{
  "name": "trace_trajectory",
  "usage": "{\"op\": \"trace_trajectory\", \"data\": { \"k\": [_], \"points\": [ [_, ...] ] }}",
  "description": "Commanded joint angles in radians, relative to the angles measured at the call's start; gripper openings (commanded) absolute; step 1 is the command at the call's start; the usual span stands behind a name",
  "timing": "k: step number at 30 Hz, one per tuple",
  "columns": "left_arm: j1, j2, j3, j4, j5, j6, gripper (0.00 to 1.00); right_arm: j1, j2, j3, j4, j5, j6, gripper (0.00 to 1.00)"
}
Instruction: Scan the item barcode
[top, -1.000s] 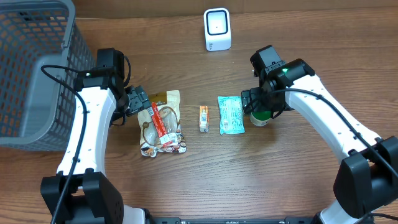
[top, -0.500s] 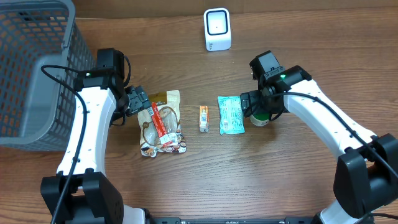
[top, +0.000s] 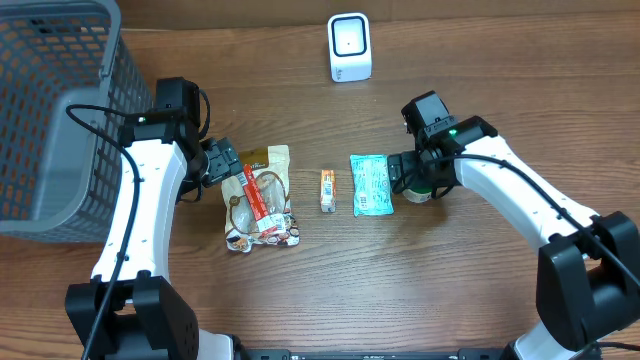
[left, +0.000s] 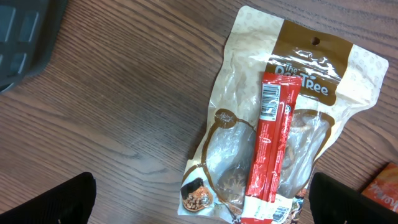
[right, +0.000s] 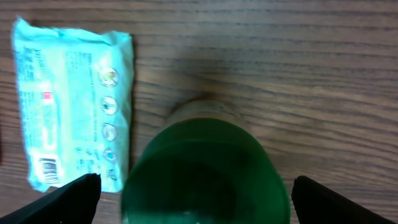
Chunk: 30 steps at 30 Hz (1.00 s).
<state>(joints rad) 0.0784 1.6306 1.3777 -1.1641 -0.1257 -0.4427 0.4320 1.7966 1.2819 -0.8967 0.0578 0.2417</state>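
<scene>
The wooden table (top: 450, 300) carries the goods in one row between the arms, most lying apart from the next, which leaves a gripper room to close round a single one; the grey mesh basket (top: 50, 110) stands at the far left beside the left arm, probably to receive what has been scanned. The left gripper (left: 199, 199) hovers with jaws wide apart and empty over the snack pouch (left: 236, 143), on which a red stick pack (left: 272, 149) lies barcode up. The right gripper (right: 205, 193) has its jaws spread just as wide on either side of the green bottle (right: 205, 168), upright at the row's right end just beside the teal packet (right: 71, 99); nothing is clamped, and the bottle looks like the item about to be taken. The white scanner (top: 349, 47) stands at the far edge, well apart, so the bottle would need lifting and turning toward it; a small orange box (top: 327, 190) lies between pouch and packet.
</scene>
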Motion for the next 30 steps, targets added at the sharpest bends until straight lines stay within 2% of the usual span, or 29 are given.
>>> {"op": "trace_trajectory", "data": {
  "k": [1,7,19,30],
  "points": [
    [0.000,-0.001,0.016,-0.002,-0.012,-0.010,1.00,-0.003,-0.001,-0.028,0.023,0.020,-0.003,1.00],
    [0.000,-0.001,0.016,-0.002,-0.012,-0.010,1.00,-0.003,-0.001,-0.033,0.044,0.020,-0.003,0.99],
    [0.000,-0.001,0.016,-0.002,-0.012,-0.010,1.00,-0.006,-0.001,-0.034,0.019,0.077,-0.003,0.83],
    [0.000,-0.001,0.016,-0.002,-0.012,-0.010,1.00,-0.014,-0.001,-0.034,0.001,0.110,-0.003,0.82]
  ]
}}
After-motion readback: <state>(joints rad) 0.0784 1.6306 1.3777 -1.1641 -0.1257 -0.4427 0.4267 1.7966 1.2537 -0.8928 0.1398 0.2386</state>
